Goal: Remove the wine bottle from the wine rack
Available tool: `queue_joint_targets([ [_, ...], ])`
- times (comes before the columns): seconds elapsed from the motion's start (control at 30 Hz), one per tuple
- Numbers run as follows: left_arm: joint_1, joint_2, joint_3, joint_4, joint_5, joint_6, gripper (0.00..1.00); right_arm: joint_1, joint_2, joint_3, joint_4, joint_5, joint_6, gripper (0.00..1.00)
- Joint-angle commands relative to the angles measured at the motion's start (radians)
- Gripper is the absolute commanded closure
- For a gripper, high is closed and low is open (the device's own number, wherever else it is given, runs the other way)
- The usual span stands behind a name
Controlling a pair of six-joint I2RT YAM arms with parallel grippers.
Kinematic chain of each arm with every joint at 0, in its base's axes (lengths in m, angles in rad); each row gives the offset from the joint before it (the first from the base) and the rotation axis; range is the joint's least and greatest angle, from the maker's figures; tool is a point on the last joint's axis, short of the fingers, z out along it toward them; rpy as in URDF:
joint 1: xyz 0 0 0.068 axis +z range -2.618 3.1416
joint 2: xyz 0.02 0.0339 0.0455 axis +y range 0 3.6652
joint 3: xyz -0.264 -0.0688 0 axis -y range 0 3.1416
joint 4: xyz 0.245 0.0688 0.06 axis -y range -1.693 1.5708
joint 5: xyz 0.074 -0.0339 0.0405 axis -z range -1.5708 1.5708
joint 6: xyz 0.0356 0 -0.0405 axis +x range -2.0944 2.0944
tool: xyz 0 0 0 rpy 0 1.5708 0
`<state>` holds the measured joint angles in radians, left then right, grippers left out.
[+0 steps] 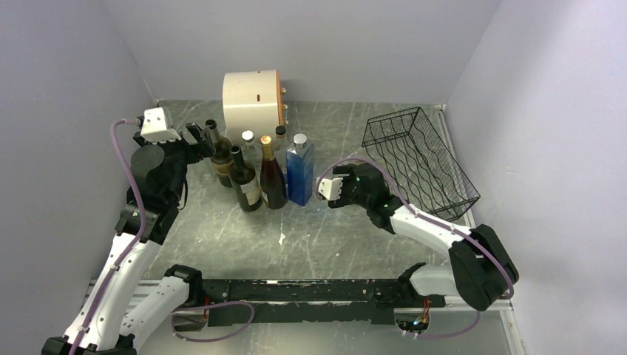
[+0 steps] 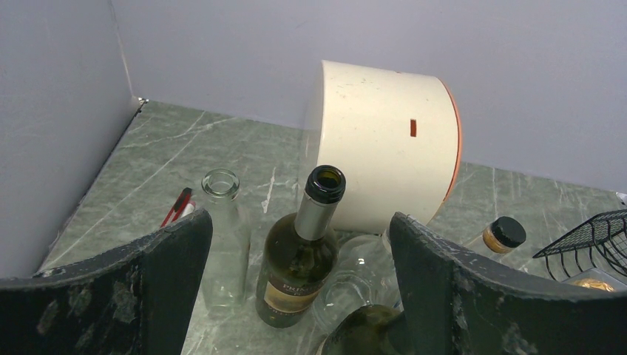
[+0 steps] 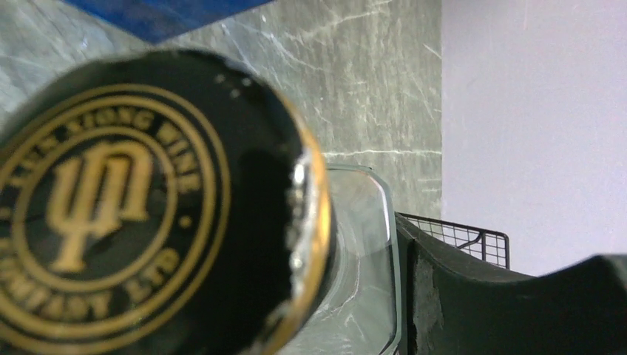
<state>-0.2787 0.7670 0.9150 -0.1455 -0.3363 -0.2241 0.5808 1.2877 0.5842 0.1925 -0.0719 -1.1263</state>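
The black wire-mesh wine rack stands at the right back, and no bottle shows in it from above. Its corner also shows in the right wrist view. My right gripper is left of the rack, beside a blue bottle. It is shut on a clear glass bottle with a black, gold-printed cap that fills the right wrist view. One finger rests against the glass. My left gripper is open, at a green wine bottle.
Several bottles stand in a cluster mid-table, among them two dark ones and a clear empty one. A cream cylinder drum lies on its side behind them. Grey walls close in on three sides.
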Motion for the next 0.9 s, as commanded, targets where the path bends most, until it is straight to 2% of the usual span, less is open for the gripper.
queue_joint_targets([
  [0.0, -0.006, -0.003, 0.001, 0.034, -0.012, 0.005, 0.07, 0.020, -0.090, 0.008, 0.093, 0.010, 0.072, 1.00],
  [0.3, -0.007, 0.002, -0.001, 0.037, -0.010, 0.005, 0.07, 0.011, -0.144, 0.023, 0.120, -0.006, 0.375, 1.00],
  [0.57, -0.007, 0.015, -0.001, 0.037, -0.002, 0.002, 0.07, -0.081, -0.172, 0.044, 0.192, -0.062, 0.678, 1.00],
  [0.73, -0.006, 0.020, -0.001, 0.035, 0.002, 0.000, 0.07, -0.196, -0.121, 0.099, 0.263, -0.101, 0.913, 1.00],
  [0.87, -0.007, 0.022, 0.001, 0.034, 0.000, 0.002, 0.07, -0.244, -0.019, 0.162, 0.328, -0.143, 1.063, 1.00],
])
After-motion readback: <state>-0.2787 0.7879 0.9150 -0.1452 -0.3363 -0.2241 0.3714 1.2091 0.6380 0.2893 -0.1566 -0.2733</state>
